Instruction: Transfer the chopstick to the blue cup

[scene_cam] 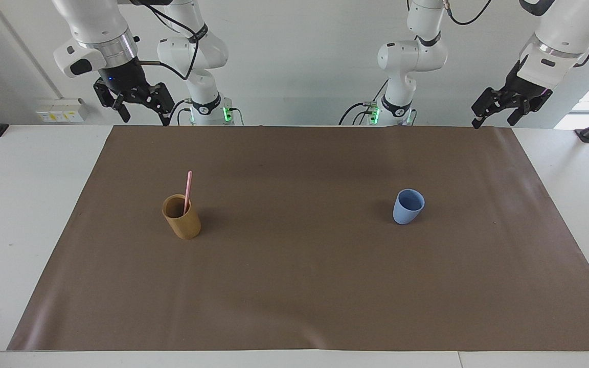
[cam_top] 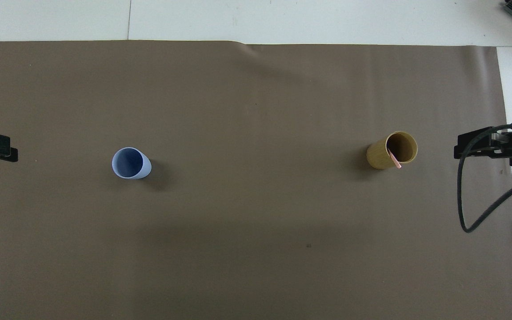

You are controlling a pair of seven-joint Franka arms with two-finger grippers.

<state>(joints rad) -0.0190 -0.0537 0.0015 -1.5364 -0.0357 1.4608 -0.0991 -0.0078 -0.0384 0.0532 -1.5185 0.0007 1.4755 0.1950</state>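
I am holding my left gripper (scene_cam: 499,110) and right gripper (scene_cam: 138,105) up, fingers apart and holding nothing. The chopstick (scene_cam: 187,192) is standing in the tan holder (scene_cam: 182,217), at three o'clock from the blue cup (cam_top: 130,163) in the overhead view.

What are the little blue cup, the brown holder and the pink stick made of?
The blue cup looks like matte plastic or silicone: even colour, no glare. The brown holder looks like bamboo or wood, judging by faint lengthwise streaks, though printed plastic is possible. The pink stick standing in it seems smooth plastic; too thin to tell for certain.
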